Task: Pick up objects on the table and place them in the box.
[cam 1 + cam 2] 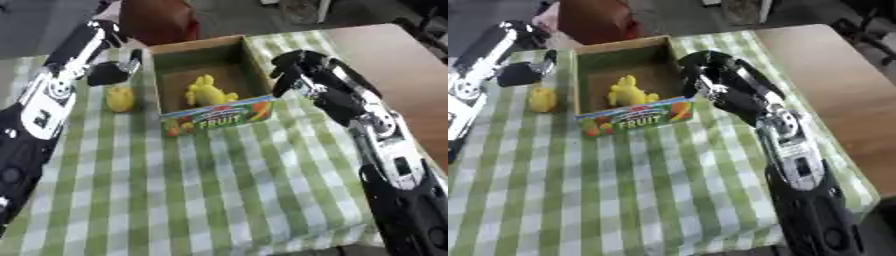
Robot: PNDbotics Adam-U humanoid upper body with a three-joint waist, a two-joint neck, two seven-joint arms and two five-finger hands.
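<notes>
Yellow fruit [120,98] sits lumpy on the cloth [219,190], nine o'clock of the box [171,55]; my left hand [112,71] hovers above, my right hand [293,70] curled, holding nothing.

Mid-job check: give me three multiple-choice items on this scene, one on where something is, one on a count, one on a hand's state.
1. Where is the yellow object still outside the box?
A. left of the box
B. right of the box
C. on the bare wooden table

2. How many yellow objects lie inside the box?
A. none
B. one
C. three

3. What is the right hand doing?
A. holding a yellow object
B. resting at a lower corner
C. empty beside the box's right wall

A: the yellow object lies on the checked cloth left of the box.
B: one yellow toy shows inside.
C: the right hand holds nothing.
</notes>
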